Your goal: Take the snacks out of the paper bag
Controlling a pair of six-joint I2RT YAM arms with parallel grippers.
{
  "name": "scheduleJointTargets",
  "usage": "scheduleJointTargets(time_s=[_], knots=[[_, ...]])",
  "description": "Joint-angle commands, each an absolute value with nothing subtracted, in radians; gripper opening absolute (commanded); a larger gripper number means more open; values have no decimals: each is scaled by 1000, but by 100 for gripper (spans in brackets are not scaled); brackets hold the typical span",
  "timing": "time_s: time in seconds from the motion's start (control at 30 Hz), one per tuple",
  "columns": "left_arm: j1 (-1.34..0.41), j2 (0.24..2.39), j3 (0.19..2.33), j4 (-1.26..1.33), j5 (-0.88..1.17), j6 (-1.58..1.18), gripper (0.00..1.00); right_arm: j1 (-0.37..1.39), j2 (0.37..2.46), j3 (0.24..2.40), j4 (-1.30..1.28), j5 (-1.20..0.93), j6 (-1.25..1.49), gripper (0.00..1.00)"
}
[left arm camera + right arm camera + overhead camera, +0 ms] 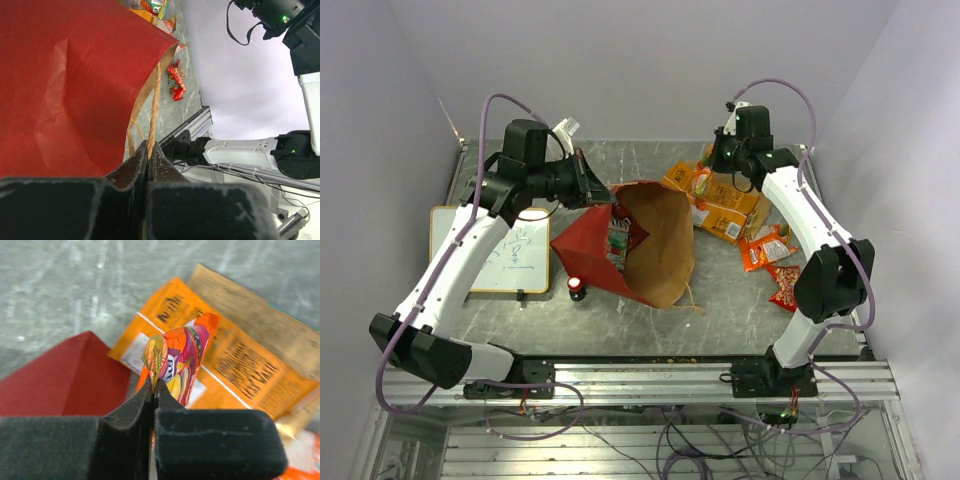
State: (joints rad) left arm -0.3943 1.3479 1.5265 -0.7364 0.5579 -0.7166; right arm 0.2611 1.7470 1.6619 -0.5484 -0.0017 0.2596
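Observation:
The paper bag (pixel 590 245) lies on its side mid-table, red outside, its brown kraft mouth (pixel 660 245) open toward the right; packets show inside it (pixel 618 240). My left gripper (pixel 590 183) is shut on the bag's twisted cord handle (pixel 152 115), with the red bag wall (pixel 65 85) close by. My right gripper (pixel 717 155) is shut on a small orange and purple candy packet (pixel 182 360) and holds it above the large orange bags (pixel 250 365) lying at the back right (pixel 725 205). Red and orange chip bags (pixel 767 250) lie further right.
A white board with writing (pixel 510 250) lies at the left. A small red-and-black cylinder (pixel 576 288) stands in front of the bag. A small red packet (pixel 785 285) lies by the right arm's elbow. Grey walls close in on both sides.

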Motion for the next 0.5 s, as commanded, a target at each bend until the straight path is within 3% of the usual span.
scheduleJointTargets(time_s=[0.0,0.17,0.33,0.47], knots=[[-387,1353,1528,-715,493,-649,7,232,1762,1601,-225,-255,374,0],[-386,1391,1559,-687,501,-687,7,117,1860,1552,-107,-497,513,0],[-385,1397,1503,-612,491,-729,9,-5,2071,1603,-301,-577,411,0],[-385,1383,1498,-610,475,-734,11,-104,2091,1490,-265,-597,385,0]])
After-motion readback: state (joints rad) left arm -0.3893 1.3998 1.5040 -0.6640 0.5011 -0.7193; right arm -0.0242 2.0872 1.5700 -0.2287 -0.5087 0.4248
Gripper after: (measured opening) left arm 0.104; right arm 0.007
